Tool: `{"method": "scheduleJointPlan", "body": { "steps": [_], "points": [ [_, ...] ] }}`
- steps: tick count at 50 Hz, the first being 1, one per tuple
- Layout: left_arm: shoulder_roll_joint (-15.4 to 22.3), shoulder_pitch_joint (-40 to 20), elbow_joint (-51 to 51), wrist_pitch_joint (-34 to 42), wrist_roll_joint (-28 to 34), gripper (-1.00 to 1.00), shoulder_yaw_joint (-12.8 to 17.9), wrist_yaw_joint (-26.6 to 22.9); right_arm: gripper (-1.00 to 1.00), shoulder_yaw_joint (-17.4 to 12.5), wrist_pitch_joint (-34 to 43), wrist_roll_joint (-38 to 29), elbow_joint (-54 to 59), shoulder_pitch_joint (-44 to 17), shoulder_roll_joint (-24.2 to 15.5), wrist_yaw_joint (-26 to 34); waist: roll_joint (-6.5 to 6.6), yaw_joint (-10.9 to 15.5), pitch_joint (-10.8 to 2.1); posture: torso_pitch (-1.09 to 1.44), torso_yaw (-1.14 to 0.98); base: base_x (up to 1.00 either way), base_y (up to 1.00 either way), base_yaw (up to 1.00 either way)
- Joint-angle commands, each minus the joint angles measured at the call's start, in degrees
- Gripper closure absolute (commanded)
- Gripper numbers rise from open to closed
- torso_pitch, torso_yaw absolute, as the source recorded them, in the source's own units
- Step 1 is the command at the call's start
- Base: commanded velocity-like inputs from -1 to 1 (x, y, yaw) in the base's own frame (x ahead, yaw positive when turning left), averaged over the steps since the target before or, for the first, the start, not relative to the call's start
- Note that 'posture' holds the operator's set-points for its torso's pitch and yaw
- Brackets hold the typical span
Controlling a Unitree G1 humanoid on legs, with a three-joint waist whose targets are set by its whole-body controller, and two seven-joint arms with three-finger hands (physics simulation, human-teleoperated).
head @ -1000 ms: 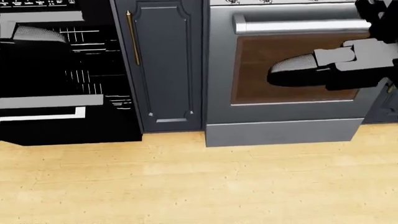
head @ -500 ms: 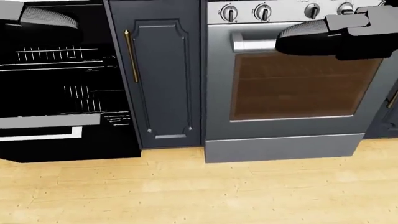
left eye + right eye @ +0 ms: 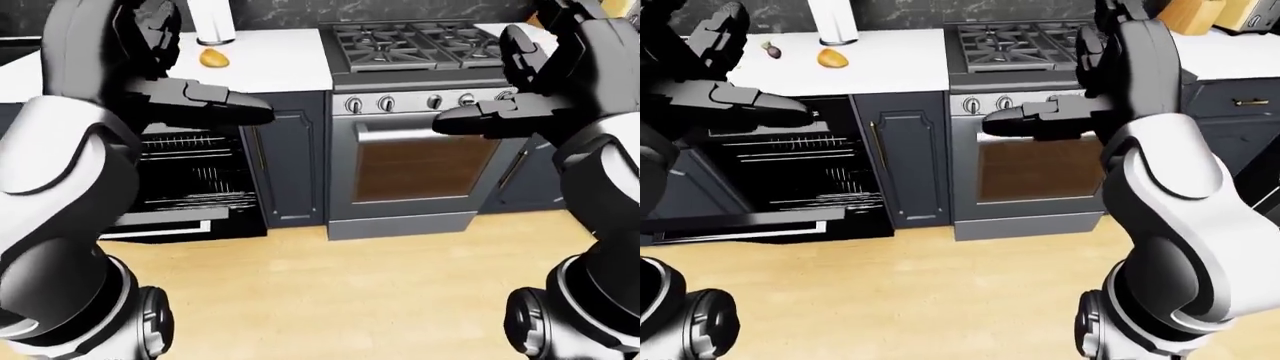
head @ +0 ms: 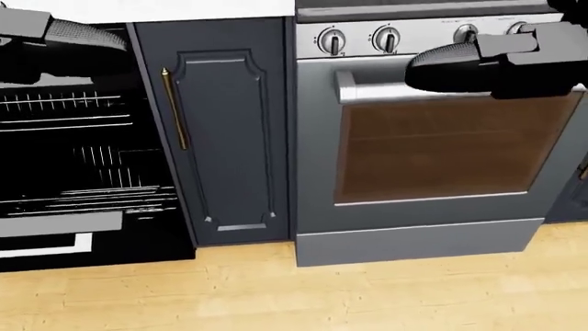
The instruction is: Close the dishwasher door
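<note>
Dishwasher (image 3: 780,169): at the left of the right-eye view, under the white countertop (image 3: 890,64); cavity black, wire racks (image 3: 790,150) showing inside
Dishwasher door (image 3: 740,223): dropped open, lying near flat at the bottom of the cavity, just above the wood floor (image 3: 920,285); pale inner edge facing the camera
Left hand (image 3: 215,105): held out level, up by the top of the dishwasher opening, fingers stretched forward and spread apart, clamped on nothing; well above the door, not touching it
Right hand (image 4: 478,65): stretched out level across the oven (image 4: 432,145), just at its bar handle (image 4: 367,89) in the head view (contact cannot be told); fingers straight and apart, nothing between them
Oven: steel, brown glass window, row of knobs (image 4: 358,40) above the handle, gas burners (image 3: 420,45) on top
Narrow cabinet (image 4: 225,131): dark grey panelled door between dishwasher and oven, thin brass pull (image 4: 173,110) along its left side
Countertop items: orange-yellow fruit (image 3: 832,58) beside the foot of a paper towel roll (image 3: 832,22); small dark item (image 3: 773,50) to the left of these (too small to name)
Far right, right-eye view: knife block (image 3: 1185,15) on the counter, dark drawers with a brass handle (image 3: 1250,102) below
</note>
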Motion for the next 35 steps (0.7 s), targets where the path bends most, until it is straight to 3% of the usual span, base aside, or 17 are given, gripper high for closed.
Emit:
{"method": "scheduleJointPlan", "body": {
  "steps": [1,5,7,8,9,13,18,20,21,22,24,27,31,33,35],
  "points": [
    [0.73,-1.61,-0.88,-1.91,1.05,-1.0,1.26,0.4,-1.0,-0.07,-2.12,0.15,-0.98,-1.4,-0.35,0.15,-0.1,0.14,-0.82,0.0,0.0,0.31,0.0,0.0],
    [0.75,-1.83,-0.94,-1.58,1.2,-1.0,1.51,0.21,-1.0,-0.03,-2.36,0.12,-0.89,-1.23,-0.28,0.13,2.96,-0.67,-0.99,0.0,0.0,0.31,0.0,0.0],
    [0.72,-1.75,-1.03,-1.54,1.18,-1.0,1.74,0.15,-1.0,0.17,-2.58,0.02,-0.79,-1.06,-0.23,0.11,6.57,-0.8,-2.45,0.0,0.0,0.31,0.0,0.0],
    [0.73,-1.66,-0.99,-1.65,1.22,-1.0,1.75,0.1,-1.0,0.19,-2.52,0.01,-0.81,-1.12,-0.28,0.13,4.34,-0.27,-1.38,0.0,0.0,0.32,0.0,0.0],
    [0.77,-1.65,-0.95,-1.7,1.26,-1.0,1.73,0.06,-1.0,0.14,-2.39,0.02,-0.86,-1.2,-0.31,0.12,5.56,-0.77,-0.94,0.0,0.0,0.31,0.0,0.0],
    [0.78,-1.65,-1.0,-1.65,1.26,-1.0,1.77,0.05,-1.0,0.19,-2.83,-0.14,-0.55,-0.95,-0.34,0.24,4.32,0.12,-1.61,0.0,0.0,0.31,0.0,0.0],
    [0.61,-1.52,-0.94,-1.86,1.54,-1.0,1.46,0.03,-1.0,0.08,-2.45,-0.09,-0.88,-0.92,-0.23,0.21,1.62,0.87,-1.22,0.0,0.0,0.32,0.0,0.0],
    [0.58,-1.86,-0.96,-1.56,1.51,-1.0,1.52,0.06,-1.0,-0.04,-2.38,-0.07,-0.88,-0.94,-0.32,0.26,-0.42,1.25,-1.6,0.0,0.0,0.32,0.0,0.0],
    [0.53,-1.96,-1.09,-1.43,1.48,-1.0,1.56,0.11,-1.0,-0.1,-2.31,-0.04,-0.94,-0.93,-0.33,0.27,-2.14,1.38,-2.22,0.0,0.0,0.3,0.0,0.0],
    [0.48,-1.73,-1.09,-1.66,1.64,-1.0,1.34,0.05,-1.0,-0.07,-2.47,-0.09,-0.89,-0.79,-0.32,0.29,-1.46,1.11,-2.37,0.0,0.0,0.31,0.0,0.0],
    [0.53,-1.53,-1.02,-1.83,1.91,-1.0,1.18,-0.15,-1.0,-0.01,-2.36,-0.08,-1.03,-0.78,-0.31,0.26,-2.36,1.14,-0.79,0.0,0.0,0.32,0.0,0.0],
    [0.45,-1.57,-1.0,-1.8,2.07,-1.0,1.29,-0.33,-1.0,-0.09,-2.51,-0.14,-0.9,-0.62,-0.41,0.39,-1.29,0.43,-1.43,0.0,0.0,0.32,0.0,0.0],
    [0.33,-1.43,-0.82,-2.14,2.56,-1.0,1.04,-0.59,-1.0,0.15,-2.59,-0.24,-0.67,-0.86,-0.37,0.37,0.45,-0.05,-0.87,0.0,0.0,0.31,0.0,0.0],
    [0.3,-1.51,-0.85,-1.94,2.68,-1.0,1.11,-0.7,-1.0,0.22,-2.72,-0.33,-0.49,-0.8,-0.29,0.41,1.94,-0.45,-0.97,0.0,0.0,0.31,0.0,0.0],
    [0.27,-1.38,-0.96,-1.95,2.77,-1.0,1.24,-0.82,-1.0,0.37,-2.8,-0.43,-0.6,-0.63,-0.19,0.41,4.6,-0.85,-1.91,0.0,0.0,0.32,0.0,0.0]
  ]
}}
